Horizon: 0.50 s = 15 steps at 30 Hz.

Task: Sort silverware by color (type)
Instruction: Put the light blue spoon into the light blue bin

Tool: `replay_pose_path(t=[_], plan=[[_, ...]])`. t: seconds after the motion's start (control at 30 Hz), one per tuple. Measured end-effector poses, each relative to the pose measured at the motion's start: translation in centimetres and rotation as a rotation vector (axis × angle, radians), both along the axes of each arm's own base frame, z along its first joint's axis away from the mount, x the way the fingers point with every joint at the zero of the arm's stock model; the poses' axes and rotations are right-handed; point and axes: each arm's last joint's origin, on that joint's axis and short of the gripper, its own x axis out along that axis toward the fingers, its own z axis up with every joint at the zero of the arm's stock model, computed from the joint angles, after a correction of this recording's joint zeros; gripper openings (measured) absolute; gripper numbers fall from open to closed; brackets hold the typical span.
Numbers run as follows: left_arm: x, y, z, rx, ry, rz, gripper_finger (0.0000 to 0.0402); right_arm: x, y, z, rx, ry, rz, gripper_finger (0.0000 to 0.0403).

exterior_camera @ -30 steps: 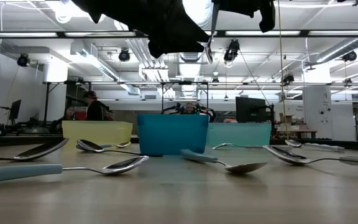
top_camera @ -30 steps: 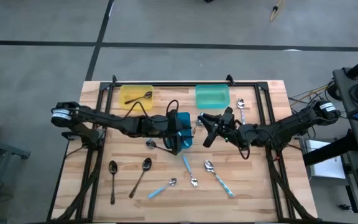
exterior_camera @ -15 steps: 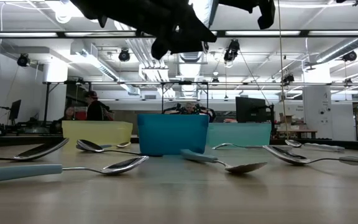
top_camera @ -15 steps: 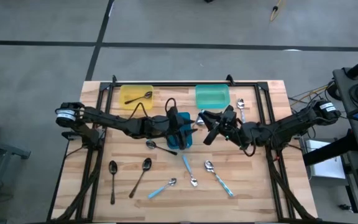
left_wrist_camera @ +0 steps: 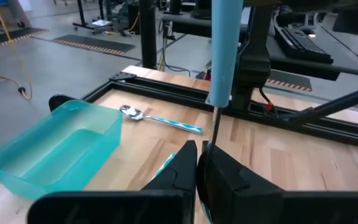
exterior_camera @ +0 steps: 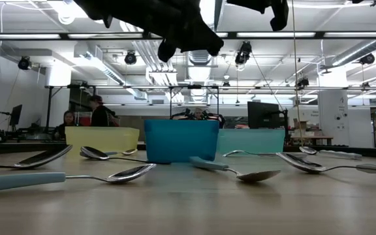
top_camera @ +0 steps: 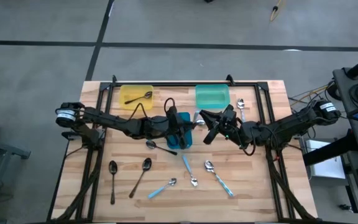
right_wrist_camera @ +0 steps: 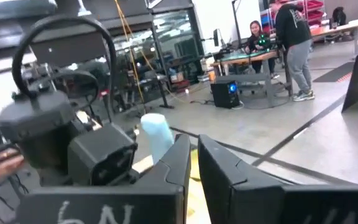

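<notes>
You see both arms meeting above the middle of the wooden table [top_camera: 260, 186]. Your left gripper [left_wrist_camera: 199, 149] hangs over the blue tray [top_camera: 188, 140], its two dark fingers pressed together. The thin metal neck of the blue-handled spoon [left_wrist_camera: 224, 50] runs down and disappears between their tips, so the spoon stands upright, light blue handle uppermost, directly above this gripper.

Your right gripper [top_camera: 206, 124] sits just beside the left one, facing it. The spoon's handle rises close in front of it. This gripper is nearly shut, but you cannot tell whether it touches the handle.

Behind the blue tray, the yellow tray [top_camera: 127, 89] holds one dark spoon [top_camera: 143, 96]. The teal tray [top_camera: 212, 88] stands near the right gripper, and a second blue-handled spoon [top_camera: 241, 107] lies on the wood just beside it.

Nearer you, two black spoons [top_camera: 112, 180] and several silver and blue-handled spoons [top_camera: 219, 177] lie scattered flat on the table, well apart from both grippers.
</notes>
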Motion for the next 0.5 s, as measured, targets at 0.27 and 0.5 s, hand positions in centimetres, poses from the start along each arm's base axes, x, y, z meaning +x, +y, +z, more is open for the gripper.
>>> replay_pose_path(t=[0.27,0.5], plan=[[-0.8,-0.1,-0.2,-0.039,0.1,-0.044,0.0001,-0.5,-0.1,-0.3,-0.032,0.101,0.002,0.005],[-4.0,0.6,-0.2,-0.271,0.382,-0.199,0.0001,-1.6,0.4,-1.0,-0.325,0.527,0.324,0.0084]])
